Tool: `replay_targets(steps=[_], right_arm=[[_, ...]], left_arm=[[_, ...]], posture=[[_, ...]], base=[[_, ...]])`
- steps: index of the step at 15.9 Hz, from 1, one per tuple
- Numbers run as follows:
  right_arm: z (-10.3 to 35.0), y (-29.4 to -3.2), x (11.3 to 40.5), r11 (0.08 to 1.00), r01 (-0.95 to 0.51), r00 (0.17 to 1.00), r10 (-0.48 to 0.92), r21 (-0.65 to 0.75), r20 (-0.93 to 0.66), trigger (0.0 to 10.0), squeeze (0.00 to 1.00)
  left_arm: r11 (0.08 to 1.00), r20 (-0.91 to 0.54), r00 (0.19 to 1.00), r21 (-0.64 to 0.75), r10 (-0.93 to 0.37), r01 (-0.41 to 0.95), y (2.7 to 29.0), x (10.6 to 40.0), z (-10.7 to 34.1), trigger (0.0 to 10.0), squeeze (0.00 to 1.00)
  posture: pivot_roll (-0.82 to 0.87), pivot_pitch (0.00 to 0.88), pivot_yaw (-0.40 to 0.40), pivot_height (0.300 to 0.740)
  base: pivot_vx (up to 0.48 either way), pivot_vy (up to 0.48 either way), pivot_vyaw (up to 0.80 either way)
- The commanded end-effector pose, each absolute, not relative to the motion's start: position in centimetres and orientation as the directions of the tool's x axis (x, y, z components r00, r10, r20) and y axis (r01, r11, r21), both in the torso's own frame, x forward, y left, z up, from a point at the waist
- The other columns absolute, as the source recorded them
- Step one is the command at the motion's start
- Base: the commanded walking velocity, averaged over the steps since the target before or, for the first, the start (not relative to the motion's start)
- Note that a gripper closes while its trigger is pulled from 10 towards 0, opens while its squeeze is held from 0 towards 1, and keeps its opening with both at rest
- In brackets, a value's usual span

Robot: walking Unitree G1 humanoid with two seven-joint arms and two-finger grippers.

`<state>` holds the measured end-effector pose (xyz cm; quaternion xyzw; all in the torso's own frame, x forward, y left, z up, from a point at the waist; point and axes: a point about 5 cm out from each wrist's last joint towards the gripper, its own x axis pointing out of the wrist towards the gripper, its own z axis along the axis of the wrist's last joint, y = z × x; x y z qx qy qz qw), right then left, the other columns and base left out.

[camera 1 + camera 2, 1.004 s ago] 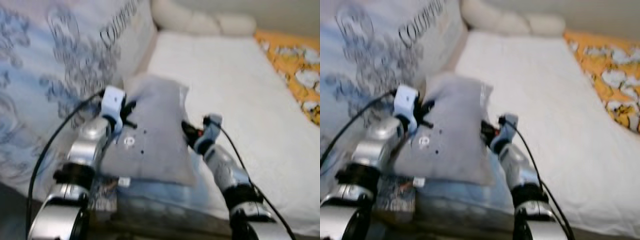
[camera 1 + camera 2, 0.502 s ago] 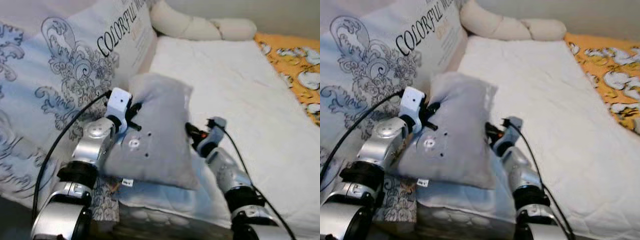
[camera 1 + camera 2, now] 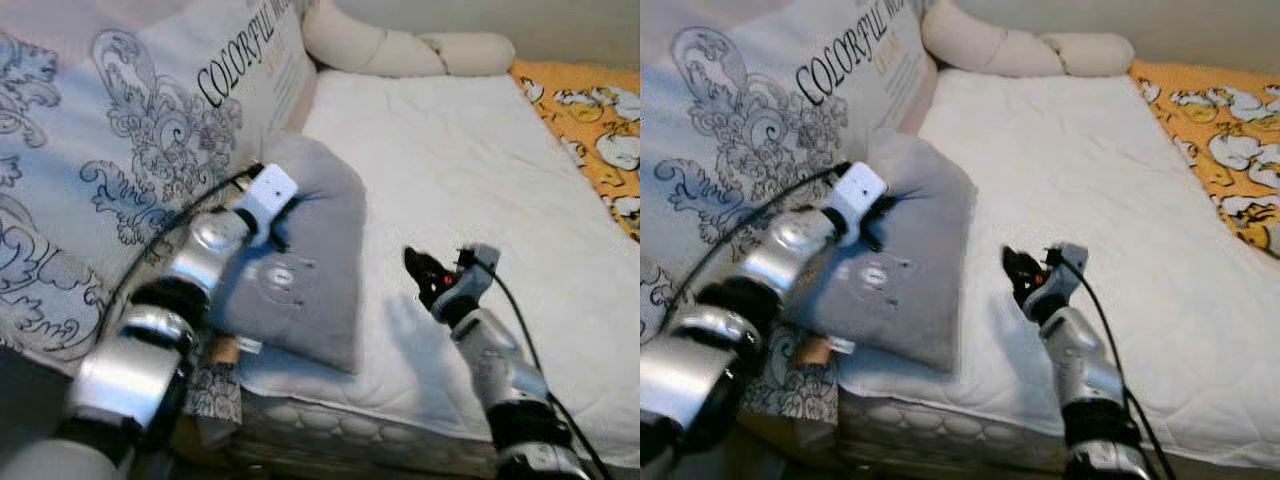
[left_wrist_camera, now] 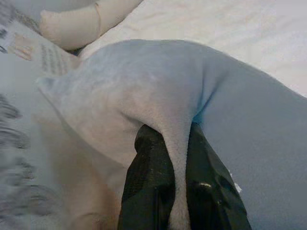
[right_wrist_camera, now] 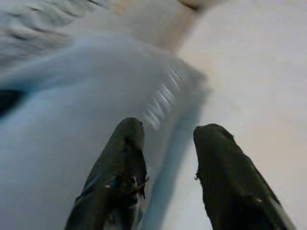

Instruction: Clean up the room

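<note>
A grey pillow [image 3: 310,265] lies at the left side of the white mattress [image 3: 480,170], leaning against a big patterned cushion [image 3: 140,130]. My left gripper [image 4: 175,158] is shut on a raised fold of the grey pillow [image 4: 158,91], one black finger [image 4: 146,182] on each side of the cloth. In the left eye view the left gripper [image 3: 276,232] sits on the pillow's upper left part. My right gripper [image 3: 420,270] hovers over the mattress a little to the right of the pillow, apart from it. Its fingers [image 5: 122,158] stand open with nothing between them.
A cream bolster [image 3: 400,50] runs along the far end of the bed. An orange patterned blanket [image 3: 600,110] covers the right edge. The mattress's front edge [image 3: 330,420] is close below my arms. Bare white sheet stretches to the right of the pillow.
My right gripper has let go of the pillow and drawn away to the right. The left arm has swung the pillow closer to the patterned cushion. The camera has stayed still.
</note>
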<state>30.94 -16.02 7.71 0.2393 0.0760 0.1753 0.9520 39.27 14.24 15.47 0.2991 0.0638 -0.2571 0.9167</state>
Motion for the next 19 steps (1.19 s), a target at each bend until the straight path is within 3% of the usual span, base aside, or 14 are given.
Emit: replay_targets(steps=[1, 5, 9, 10, 11, 14, 19], right_arm=[[8.8, -15.6, 30.7, 0.784, -0.388, 0.894, 0.448, 0.485, -0.009, 10.0, 1.00], [11.1, -14.7, 28.6, 0.624, -0.647, 0.712, 0.700, 0.439, 0.056, 10.0, 1.00], [11.4, -14.4, 28.0, 0.599, -0.696, 0.654, 0.756, 0.396, 0.005, 10.0, 1.00], [11.2, -14.4, 27.9, 0.604, -0.697, 0.649, 0.760, 0.386, -0.018, 10.0, 1.00], [11.1, -14.4, 27.8, 0.615, -0.685, 0.658, 0.753, 0.390, -0.033, 10.0, 1.00], [11.2, -14.7, 27.7, 0.618, -0.617, 0.681, 0.729, 0.488, -0.062, 10.0, 1.00], [11.3, -14.7, 27.7, 0.616, -0.613, 0.684, 0.727, 0.495, -0.058, 10.0, 1.00]], left_arm=[[0.656, -0.218, 0.879, 0.595, -0.425, 0.465, 14.5, 40.0, 17.6, 10.0, 0.00], [0.603, -0.265, 0.898, 0.670, -0.351, 0.433, 17.1, 40.5, 18.6, 10.0, 0.00], [0.504, -0.321, 0.901, 0.749, -0.291, 0.429, 17.4, 40.0, 16.6, 10.0, 0.00], [0.494, -0.334, 0.897, 0.751, -0.290, 0.439, 17.4, 39.9, 16.2, 10.0, 0.72], [0.501, -0.334, 0.895, 0.744, -0.294, 0.442, 17.3, 40.0, 16.3, 10.0, 1.00], [0.561, -0.271, 0.914, 0.724, -0.302, 0.400, 17.5, 40.4, 17.9, 10.0, 1.00], [0.566, -0.265, 0.915, 0.722, -0.304, 0.398, 17.5, 40.5, 18.1, 10.0, 1.00]], posture=[[-0.09, 0.000, 0.061, 0.740], [-0.09, 0.000, 0.058, 0.740], [-0.10, 0.000, 0.051, 0.740], [-0.11, 0.000, 0.059, 0.740], [-0.11, 0.000, 0.063, 0.740], [-0.13, 0.000, 0.085, 0.740], [-0.13, 0.000, 0.085, 0.740]], base=[[0.000, 0.000, 0.00], [0.000, 0.000, 0.00], [0.000, 0.000, 0.00], [0.000, 0.000, 0.00], [0.000, 0.000, 0.00], [0.000, 0.000, 0.00], [0.000, 0.000, 0.00]])
